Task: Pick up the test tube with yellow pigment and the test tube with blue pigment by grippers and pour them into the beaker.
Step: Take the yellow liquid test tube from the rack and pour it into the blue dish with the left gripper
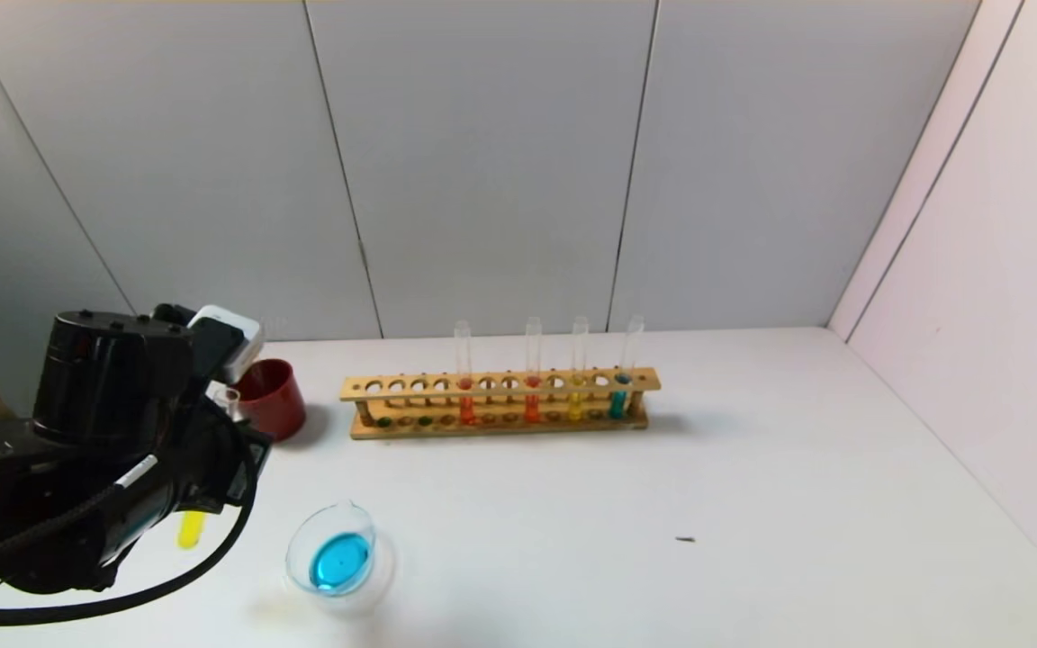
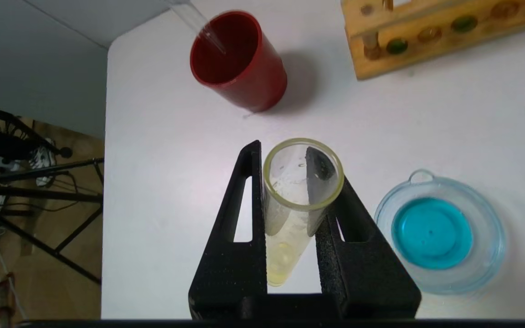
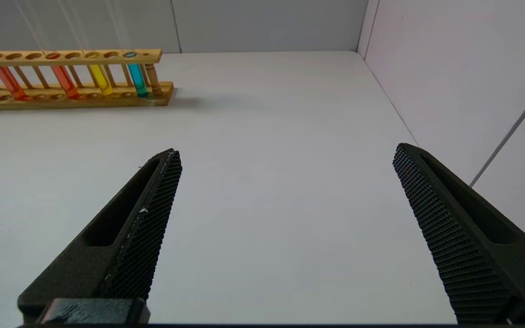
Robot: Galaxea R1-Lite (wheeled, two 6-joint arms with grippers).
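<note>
Glass tube with yellow liquid, round-bottomed and slim, clamped upright between the two black, rough-padded fingers of the left gripper; its yellow tip shows below the arm near the table's left front edge, well clear of the rack. Just beside it, to the right, stands the beaker, one low clear glass dish with a pouring lip, holding a shallow disc of blue liquid. Behind the gripper, one dark red opaque cup with an empty clear tube leaning in it; the black arm partly hides the cup in the head view. Farther back, one wooden rack with a row of round holes carries four upright tubes: two orange-red, one golden yellow and, at the right end, one turquoise-blue tube. The right gripper hangs above bare white tabletop on the rack's right, its two mesh-textured fingers spread wide, holding nothing
</note>
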